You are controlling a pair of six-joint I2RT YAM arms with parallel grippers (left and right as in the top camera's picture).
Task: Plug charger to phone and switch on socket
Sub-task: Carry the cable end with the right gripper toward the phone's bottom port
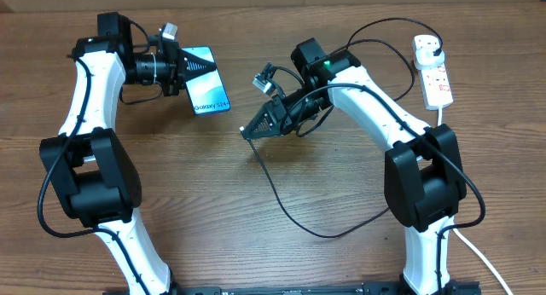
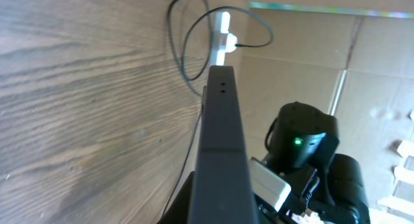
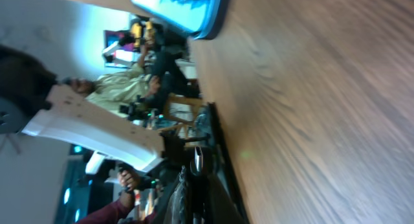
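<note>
The left gripper point(image 1: 186, 65) is clenched tight on the phone point(image 1: 211, 89). It holds the phone up in the air with its screen facing up, at about ten o'clock over the table point(image 1: 256, 261). I think it holds the phone like that so the little hole at the phone's end faces the other arm.

The right gripper point(image 1: 249, 131) is near the middle of the table. It is squeezed shut too, and it seems to pinch the small tip of the charger point(image 1: 290, 205). The black cable begins right at its fingertips. From this gripper, the phone is at about ten o'clock, near but not touching. So the tip looks ready to go in, but it is not in yet.

The cable makes a big loose loop down toward six o'clock. Then it climbs up to the socket point(image 1: 435, 73) at two o'clock. I think the slack lets the arm move freely.

I count one phone, one charger, one socket, one thick white cord point(image 1: 482, 257), two arms and two grippers.
</note>
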